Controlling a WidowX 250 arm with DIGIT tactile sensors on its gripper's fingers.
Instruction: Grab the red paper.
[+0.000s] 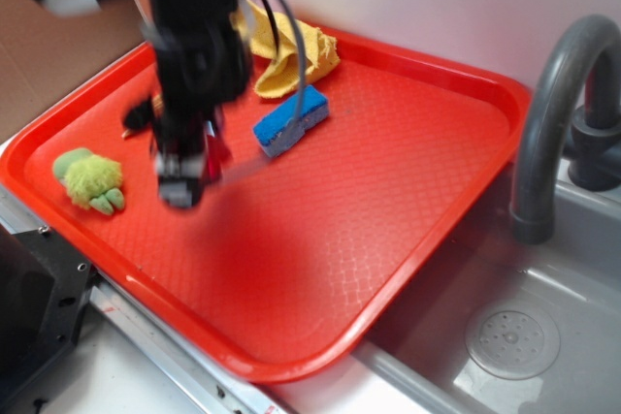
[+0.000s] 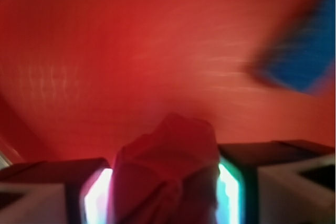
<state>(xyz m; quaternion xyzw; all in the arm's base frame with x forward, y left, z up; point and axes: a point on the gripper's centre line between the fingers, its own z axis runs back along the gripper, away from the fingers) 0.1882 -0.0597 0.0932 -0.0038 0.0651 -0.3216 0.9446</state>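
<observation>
Tray: a large bright red plastic tray is filling the middle of the exterior frame, lying partly over a grey sink at lower right.
Sponge: a blue sponge is lying on the tray, upper centre.
Cloth: a yellow cloth is lying crumpled at the tray's top edge.
Toy: a green plush toy is sitting at left.

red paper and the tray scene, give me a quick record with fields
red paper: crumpled wad sitting between the gripper fingers
gripper state: shut on the paper, as far as the blurred wrist view shows
tray: large, red, beside the sink
blue sponge: on the tray, near the yellow cloth
green plush toy: at the tray's left edge
image quality: both views motion-blurred
</observation>
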